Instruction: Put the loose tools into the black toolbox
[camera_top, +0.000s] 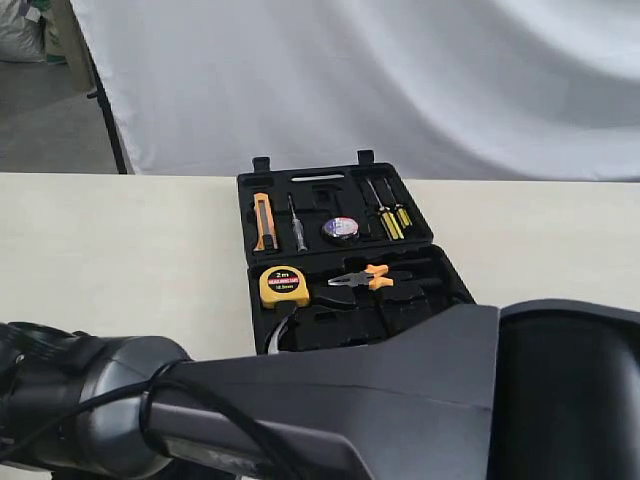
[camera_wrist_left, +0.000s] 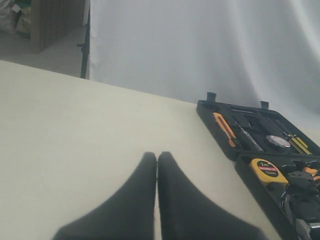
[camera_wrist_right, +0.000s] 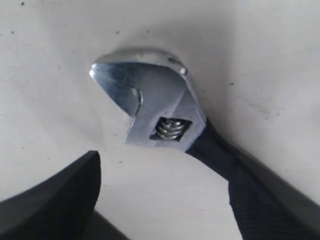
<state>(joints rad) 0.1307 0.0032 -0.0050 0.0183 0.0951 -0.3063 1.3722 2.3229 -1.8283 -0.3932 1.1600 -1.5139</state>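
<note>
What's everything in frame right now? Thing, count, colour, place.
toolbox: 1, black, open on the table
adjustable wrench: 1, silver head, black handle, on the table outside the toolbox
tape roll: 1, black, light label, toolbox far half
utility knife: 1, orange, far half
slim driver: 1, silvery, far half
screwdrivers: 2, yellow-black, far half
tape measure: 1, yellow, near half
pliers: 1, orange handles, near half
table: 1, cream
sheet: 1, white, behind the table
arm: dark, fills the exterior foreground
left pincer: black, shut, over bare table
right pincer: black, open, at the wrench
</note>
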